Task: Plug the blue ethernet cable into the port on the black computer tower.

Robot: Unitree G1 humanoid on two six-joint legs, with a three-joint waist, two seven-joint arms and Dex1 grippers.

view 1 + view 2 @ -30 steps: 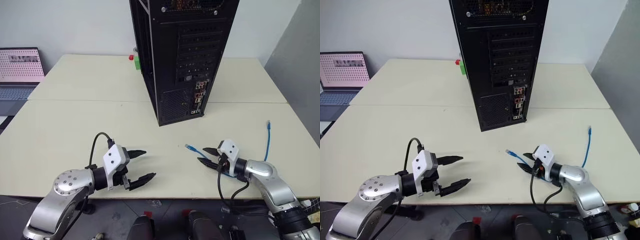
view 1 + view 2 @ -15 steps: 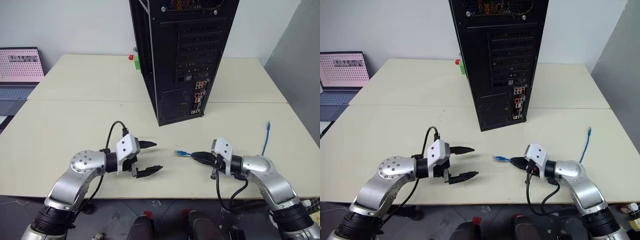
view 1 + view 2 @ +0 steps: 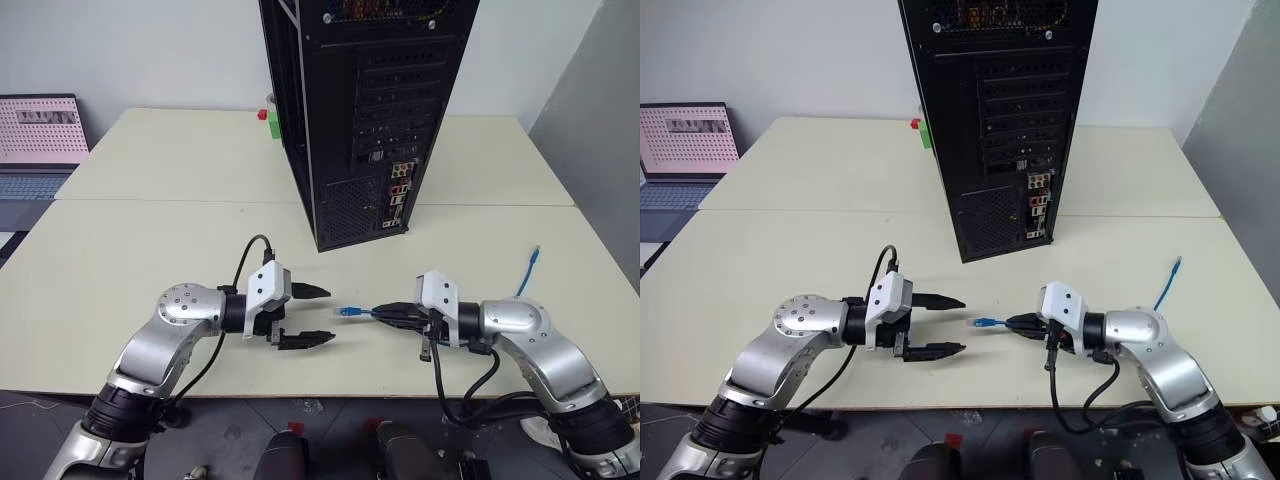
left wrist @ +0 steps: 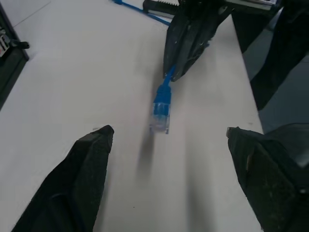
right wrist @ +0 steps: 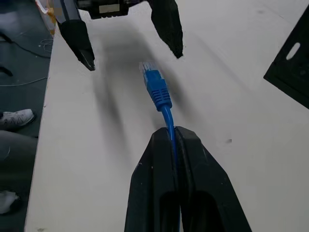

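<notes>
Plug end of blue ethernet cable (image 3: 349,311) just past the clamping right hand (image 3: 386,313), facing the open left hand (image 3: 318,314).

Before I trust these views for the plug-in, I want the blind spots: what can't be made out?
- The port: too small in the eye views to single out on the black computer tower.
- The blue ethernet cable: its middle run is hidden behind the right gripper and arm.
- Plug latch: unreadable in either wrist view.

Office or lab; tower (image 3: 365,110), laptop (image 3: 38,140)
</notes>
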